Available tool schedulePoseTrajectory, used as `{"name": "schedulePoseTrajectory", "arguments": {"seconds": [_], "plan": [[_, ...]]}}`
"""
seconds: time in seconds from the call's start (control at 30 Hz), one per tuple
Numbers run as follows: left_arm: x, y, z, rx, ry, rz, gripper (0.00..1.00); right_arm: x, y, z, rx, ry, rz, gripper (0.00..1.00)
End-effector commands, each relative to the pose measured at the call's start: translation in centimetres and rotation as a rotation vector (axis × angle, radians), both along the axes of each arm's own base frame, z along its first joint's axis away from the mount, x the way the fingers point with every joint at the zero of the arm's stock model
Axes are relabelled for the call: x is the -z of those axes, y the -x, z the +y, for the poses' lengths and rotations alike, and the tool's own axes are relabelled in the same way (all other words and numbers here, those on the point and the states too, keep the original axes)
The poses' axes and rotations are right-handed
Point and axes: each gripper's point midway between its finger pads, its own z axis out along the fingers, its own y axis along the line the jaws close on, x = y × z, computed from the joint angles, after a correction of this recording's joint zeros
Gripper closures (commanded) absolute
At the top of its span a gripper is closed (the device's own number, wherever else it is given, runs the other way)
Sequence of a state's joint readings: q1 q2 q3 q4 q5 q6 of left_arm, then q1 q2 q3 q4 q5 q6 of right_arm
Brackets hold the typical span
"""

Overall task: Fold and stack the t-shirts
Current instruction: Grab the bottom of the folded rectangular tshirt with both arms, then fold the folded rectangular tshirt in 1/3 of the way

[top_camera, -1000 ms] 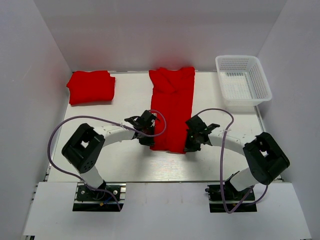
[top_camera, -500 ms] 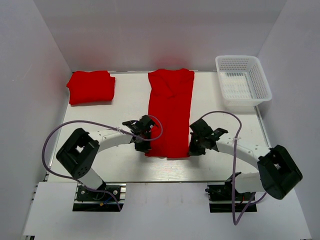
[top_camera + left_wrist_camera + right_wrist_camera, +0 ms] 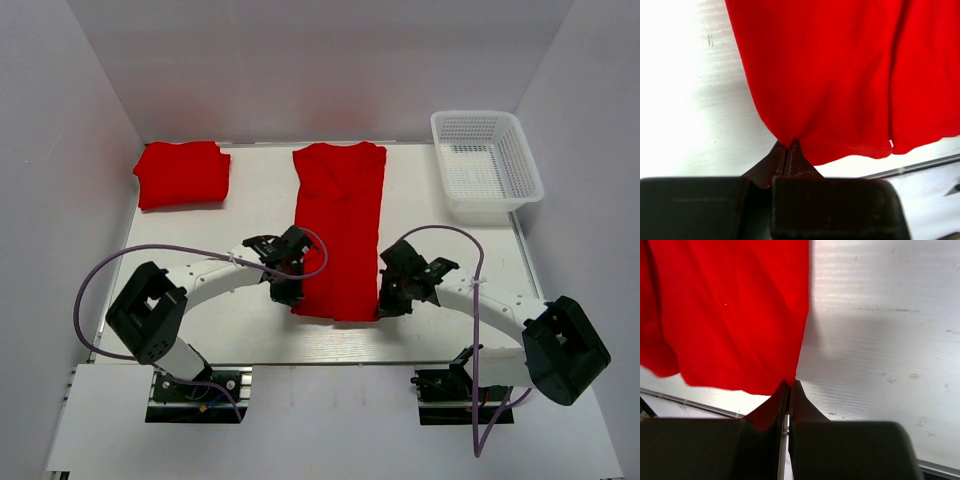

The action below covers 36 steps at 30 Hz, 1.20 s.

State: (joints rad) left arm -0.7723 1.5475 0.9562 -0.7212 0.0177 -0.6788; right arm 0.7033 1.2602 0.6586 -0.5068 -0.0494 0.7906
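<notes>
A red t-shirt (image 3: 340,225) lies as a long narrow strip down the middle of the table, collar end at the back. My left gripper (image 3: 293,297) is shut on its near left corner; in the left wrist view the cloth (image 3: 840,75) is pinched at the gripper (image 3: 788,145). My right gripper (image 3: 381,303) is shut on the near right corner, with the cloth (image 3: 730,315) caught at the gripper (image 3: 789,386). A second red t-shirt (image 3: 183,173) lies folded at the back left.
A white mesh basket (image 3: 486,162) stands at the back right. The table's near edge (image 3: 330,360) runs just in front of both grippers. White walls close in the back and both sides.
Both grippers have shut on the shirt's near corners and pulled them toward the near edge. The strip now lies longer and straighter, and both grippers have risen a little.
</notes>
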Motion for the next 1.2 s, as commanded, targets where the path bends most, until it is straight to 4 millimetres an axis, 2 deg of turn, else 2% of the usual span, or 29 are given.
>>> {"name": "schedulePoseTrajectory", "arguments": {"seconds": [0.0, 0.03, 0.07, 0.13, 0.17, 0.2, 0.23, 0.3, 0.37, 0.47, 0.5, 0.57, 0.6, 0.67, 0.73, 0.8, 0.83, 0.87, 0.93, 1.03, 1.17], "plan": [[-2.1, -1.2, -0.3, -0.042, 0.005, -0.009, 1.00, -1.3, -1.8, -0.5, 0.031, 0.060, -0.049, 1.00], [-2.2, -1.7, -0.3, -0.056, -0.010, -0.017, 1.00, -1.3, -2.4, -0.7, 0.041, 0.080, -0.069, 1.00], [-2.3, -2.1, -0.7, -0.057, -0.007, -0.020, 1.00, -2.1, -3.5, 0.0, 0.049, 0.065, -0.096, 1.00], [-2.7, -3.4, -1.0, -0.068, -0.037, -0.040, 1.00, -2.1, -4.1, 0.3, 0.037, 0.076, -0.101, 1.00], [-2.9, -4.1, -1.0, -0.080, -0.047, -0.047, 1.00, -2.6, -5.2, 0.7, 0.044, 0.080, -0.120, 1.00], [-3.7, -5.2, -1.0, -0.098, -0.052, -0.066, 1.00, -2.7, -5.5, 0.8, 0.036, 0.084, -0.127, 1.00], [-3.3, -5.5, -1.2, -0.098, -0.066, -0.052, 1.00, -2.2, -5.7, 0.7, 0.036, 0.108, -0.112, 1.00], [-4.0, -7.5, -1.0, -0.140, -0.065, -0.068, 1.00, -3.2, -7.5, 0.4, 0.063, 0.135, -0.161, 1.00], [-3.4, -8.4, -0.7, -0.162, -0.076, -0.041, 1.00, -3.2, -8.8, 0.0, 0.082, 0.164, -0.179, 1.00], [-4.4, -11.0, -0.3, -0.181, -0.071, -0.075, 1.00, -4.0, -11.3, -0.2, 0.109, 0.181, -0.221, 1.00], [-4.3, -11.7, -0.3, -0.178, -0.069, -0.084, 1.00, -4.8, -12.4, 0.2, 0.112, 0.172, -0.241, 1.00], [-5.3, -13.4, -0.8, -0.160, -0.049, -0.126, 1.00, -4.7, -13.3, 0.2, 0.096, 0.184, -0.245, 1.00], [-5.0, -14.1, -0.7, -0.158, -0.055, -0.126, 1.00, -5.3, -14.4, 0.4, 0.103, 0.173, -0.253, 1.00], [-5.8, -15.6, -1.1, -0.151, -0.041, -0.156, 1.00, -4.7, -15.0, 0.2, 0.083, 0.199, -0.242, 1.00], [-5.5, -16.8, -1.0, -0.143, -0.058, -0.167, 1.00, -5.9, -16.7, 0.2, 0.087, 0.199, -0.274, 1.00], [-6.4, -18.2, -1.1, -0.150, -0.056, -0.194, 1.00, -6.0, -17.8, 0.2, 0.091, 0.199, -0.274, 1.00], [-6.9, -19.0, -0.9, -0.155, -0.052, -0.206, 1.00, -7.1, -18.9, 0.5, 0.090, 0.188, -0.300, 1.00], [-6.7, -19.6, -0.7, -0.165, -0.054, -0.204, 1.00, -6.6, -19.2, 0.2, 0.092, 0.201, -0.281, 1.00], [-7.1, -20.7, -0.6, -0.170, -0.047, -0.221, 1.00, -7.2, -20.1, 0.4, 0.089, 0.196, -0.297, 1.00], [-6.5, -21.6, 0.3, -0.178, -0.065, -0.210, 1.00, -7.1, -21.1, -0.1, 0.102, 0.203, -0.298, 1.00], [-7.5, -24.0, 0.0, -0.150, -0.025, -0.296, 1.00, -6.8, -22.1, -0.2, 0.101, 0.195, -0.292, 1.00]]}}
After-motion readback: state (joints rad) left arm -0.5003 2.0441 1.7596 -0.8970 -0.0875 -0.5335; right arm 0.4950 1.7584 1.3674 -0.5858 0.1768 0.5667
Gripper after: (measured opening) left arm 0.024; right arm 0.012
